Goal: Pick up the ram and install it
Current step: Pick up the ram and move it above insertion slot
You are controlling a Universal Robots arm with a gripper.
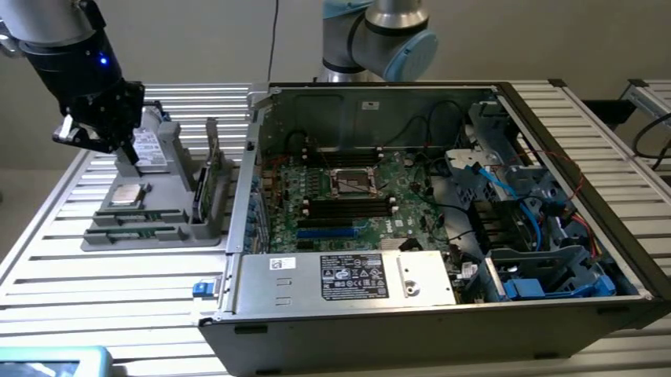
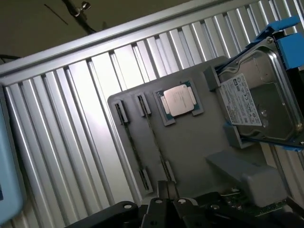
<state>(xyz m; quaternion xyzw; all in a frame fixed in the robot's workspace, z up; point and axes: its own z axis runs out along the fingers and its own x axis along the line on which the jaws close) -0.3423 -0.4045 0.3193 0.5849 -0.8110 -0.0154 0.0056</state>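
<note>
Two slim ram sticks stand on edge in the clips of a grey parts tray [image 2: 190,142]. One ram stick [image 2: 134,149] lies beside the other [image 2: 156,142]. In the exterior view the ram [image 1: 134,217] sits at the near end of the tray [image 1: 157,236], at that view's left. My gripper [image 1: 124,155] hangs above the tray's near end, by the ram sticks. Its dark fingers [image 2: 164,190] meet well above the ram sticks. The gripper [image 2: 167,194] is shut with nothing between its fingers and stands clear of the ram.
A silver processor chip [image 2: 179,100] and a hard drive in a blue bracket [image 2: 259,107] share the tray. An upright card [image 1: 215,184] stands at the tray's edge. The open computer case [image 1: 441,306] holds the motherboard with black slots [image 1: 346,208] and blue slots [image 1: 333,233].
</note>
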